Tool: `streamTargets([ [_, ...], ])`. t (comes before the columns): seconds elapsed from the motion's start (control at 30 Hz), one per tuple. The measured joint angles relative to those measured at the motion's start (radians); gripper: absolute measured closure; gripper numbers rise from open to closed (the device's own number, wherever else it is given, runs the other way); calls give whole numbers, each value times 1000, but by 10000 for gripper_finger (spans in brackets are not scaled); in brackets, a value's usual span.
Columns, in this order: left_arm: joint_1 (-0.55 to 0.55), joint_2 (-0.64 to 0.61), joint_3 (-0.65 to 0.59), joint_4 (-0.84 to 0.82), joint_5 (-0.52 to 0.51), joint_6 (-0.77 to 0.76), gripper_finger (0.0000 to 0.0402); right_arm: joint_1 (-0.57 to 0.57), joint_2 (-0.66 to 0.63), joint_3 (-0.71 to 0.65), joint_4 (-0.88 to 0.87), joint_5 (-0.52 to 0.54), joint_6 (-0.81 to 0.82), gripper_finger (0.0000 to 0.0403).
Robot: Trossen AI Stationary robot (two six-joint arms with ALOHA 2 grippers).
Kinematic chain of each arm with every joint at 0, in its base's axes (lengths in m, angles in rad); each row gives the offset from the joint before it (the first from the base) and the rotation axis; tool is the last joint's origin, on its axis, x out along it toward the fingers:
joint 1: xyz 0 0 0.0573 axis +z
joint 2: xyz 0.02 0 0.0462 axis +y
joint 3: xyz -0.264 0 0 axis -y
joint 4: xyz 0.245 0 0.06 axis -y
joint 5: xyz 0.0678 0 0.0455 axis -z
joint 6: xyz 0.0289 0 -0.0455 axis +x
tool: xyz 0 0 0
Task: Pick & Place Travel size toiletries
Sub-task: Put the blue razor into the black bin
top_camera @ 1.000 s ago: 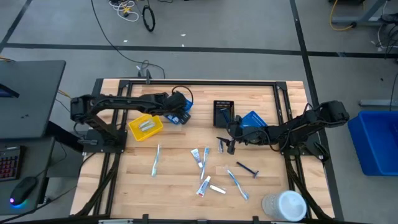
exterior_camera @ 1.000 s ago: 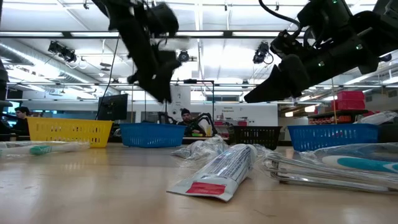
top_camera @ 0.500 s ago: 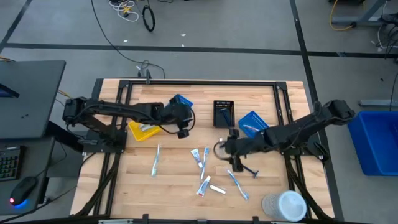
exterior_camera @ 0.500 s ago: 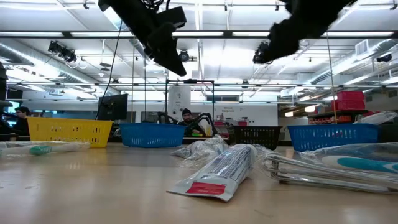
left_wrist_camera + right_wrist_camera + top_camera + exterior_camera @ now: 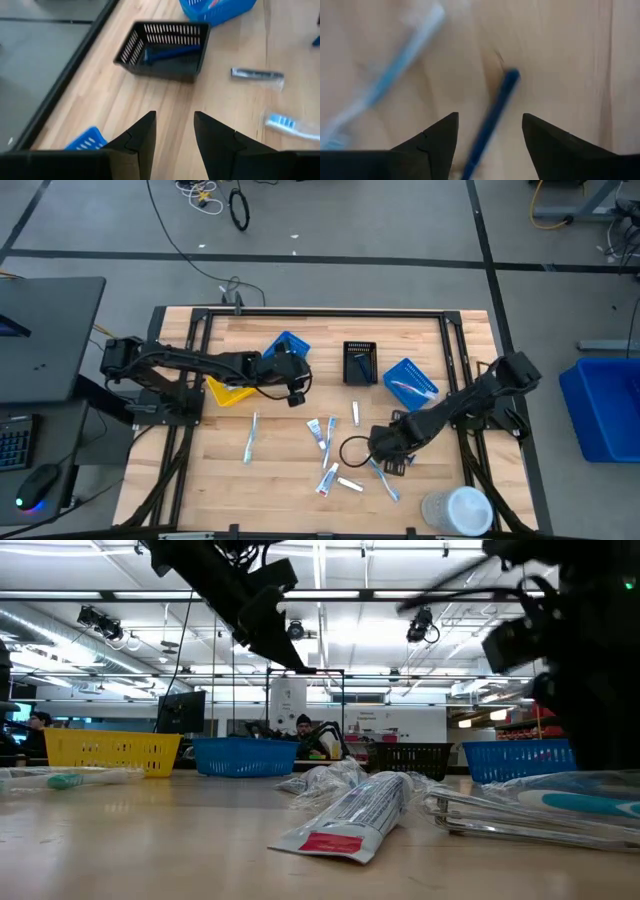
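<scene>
I have the right gripper (image 5: 489,131) low over the worktop (image 5: 280,470), jaws apart and empty, a dark razor (image 5: 492,117) lying between them beside a toothbrush (image 5: 395,70). The left gripper (image 5: 174,131) hovers with jaws narrowly parted and empty, near the black bin (image 5: 162,50), which holds a blue razor (image 5: 170,51). Toothpaste tubes (image 5: 322,430) lie mid-worktop.

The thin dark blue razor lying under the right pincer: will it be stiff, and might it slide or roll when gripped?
The razor looks like a straight thin rod, so probably stiff and light. It lies flat on smooth bare wood, so it may skid or turn if the right pincer, open astride it, closes off-centre.
</scene>
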Motion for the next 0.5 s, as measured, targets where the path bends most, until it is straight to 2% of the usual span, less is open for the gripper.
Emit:
streamTargets([
  [0.27,0,0,-57,7,0,-20,262,-16,81,2,-31,-15,-2,203],
  [0.37,0,0,-61,2,0,-45,262,-17,87,4,-19,-24,-38,233],
  [0.5,0,0,-61,4,0,-61,262,-17,87,3,-7,-30,-53,293],
])
